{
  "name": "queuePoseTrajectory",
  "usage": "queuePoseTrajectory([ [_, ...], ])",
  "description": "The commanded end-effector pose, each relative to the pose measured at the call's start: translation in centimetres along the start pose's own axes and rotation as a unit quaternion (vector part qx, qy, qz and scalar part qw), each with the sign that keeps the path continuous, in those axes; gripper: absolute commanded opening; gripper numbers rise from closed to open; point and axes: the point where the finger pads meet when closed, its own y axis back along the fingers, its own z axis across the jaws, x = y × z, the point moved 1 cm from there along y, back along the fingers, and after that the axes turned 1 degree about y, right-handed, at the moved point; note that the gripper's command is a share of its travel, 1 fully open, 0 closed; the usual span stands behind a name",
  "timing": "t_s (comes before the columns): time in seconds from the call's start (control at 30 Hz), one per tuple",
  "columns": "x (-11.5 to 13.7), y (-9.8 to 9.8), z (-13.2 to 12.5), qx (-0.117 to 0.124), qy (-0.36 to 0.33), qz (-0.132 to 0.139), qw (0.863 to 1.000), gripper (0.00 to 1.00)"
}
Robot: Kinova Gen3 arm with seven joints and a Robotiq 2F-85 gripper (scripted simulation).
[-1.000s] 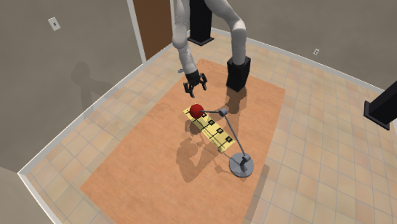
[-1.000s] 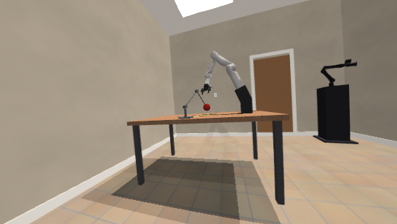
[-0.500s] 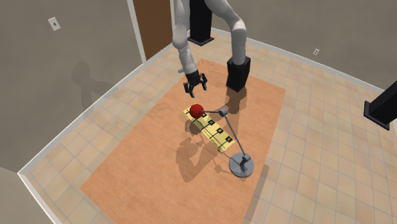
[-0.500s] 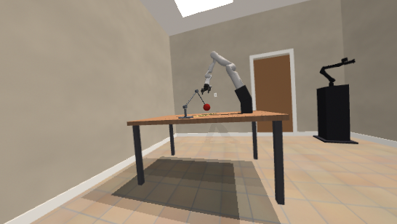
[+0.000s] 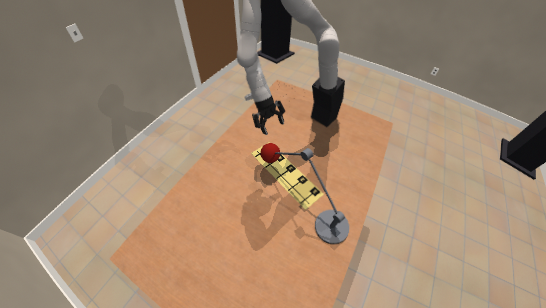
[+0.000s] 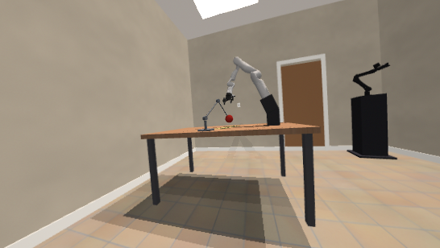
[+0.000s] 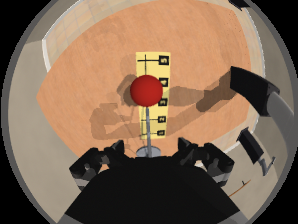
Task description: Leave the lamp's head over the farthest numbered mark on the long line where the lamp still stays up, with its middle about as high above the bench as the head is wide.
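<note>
So the lamp's red ball head (image 5: 270,153) (image 6: 229,118) (image 7: 146,90) is hanging in the air above the yellow numbered strip (image 5: 295,177) (image 7: 154,111), and the Robotiq hand (image 5: 269,118) (image 6: 229,100) (image 7: 150,145) is wide open with nothing in it, up and off to the side of the ball. The round grey base (image 5: 326,233) (image 6: 205,130) (image 7: 142,150) sits on the wooden worktop (image 5: 190,220) (image 6: 242,130) (image 7: 75,75) near the low-number end of the strip, and the elbow joint (image 5: 307,154) (image 6: 217,101) is bent up high. From the wrist view the ball covers the strip somewhere around 3 and 4, but that camera looks in at a slant, so I wouldn't swear to which mark is really under it.

IMO the step now is getting a grip on the head. I'd line the open fingers up either side of the ball's middle, come in slowly so neither one bumps it, then close gently. Stay off the thin rods, or you'll swing the elbow instead.

Once it's held, work outward a mark at a time, keep the ball's centre about one ball-width up, and ease off to see if it sags. If it sinks, come back one mark. Open fully and back straight away so a fingertip doesn't drag it.

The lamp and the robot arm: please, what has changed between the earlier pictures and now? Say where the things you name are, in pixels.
Nothing has visibly changed. The red lamp head (image 5: 270,153) (image 6: 229,118) (image 7: 146,90) hangs at the same place above the yellow strip (image 5: 311,196) (image 7: 140,72), the grey base (image 5: 325,232) (image 6: 205,130) stands where it stood, and the open gripper (image 5: 270,123) (image 6: 229,101) (image 7: 150,145) stays near the head, holding nothing.
</note>
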Motion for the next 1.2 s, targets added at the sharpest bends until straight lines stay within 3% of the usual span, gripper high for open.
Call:
queuePoseTrajectory([
  [0.0, 0.0, 0.0, 0.0, 0.000, 0.000, 0.000, 1.000, 1.00],
  [0.27, 0.0, 0.0, 0.0, 0.000, 0.000, 0.000, 1.000, 1.00],
  [0.77, -1.6, -1.3, -0.1, 0.021, -0.003, 0.078, 0.997, 1.00],
  [1.17, -0.7, -3.7, -0.2, 0.023, -0.009, 0.077, 0.997, 1.00],
])
